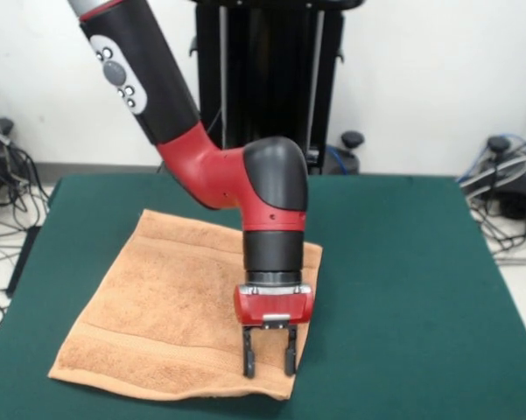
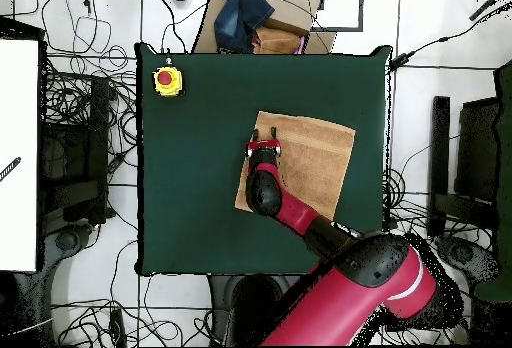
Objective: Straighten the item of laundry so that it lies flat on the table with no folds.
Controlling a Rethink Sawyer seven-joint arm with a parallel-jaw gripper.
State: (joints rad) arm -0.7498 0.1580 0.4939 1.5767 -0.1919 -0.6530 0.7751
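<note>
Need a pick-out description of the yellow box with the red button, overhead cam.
Start at the dark green table and go to its top-left corner in the overhead view. The yellow box sits there alone, far from the tan towel and the pincer. It is the only yellow item, topped by a round red button.

The towel (image 1: 166,315) lies on the table (image 1: 403,289), the arm's jaws above its edge.
</note>
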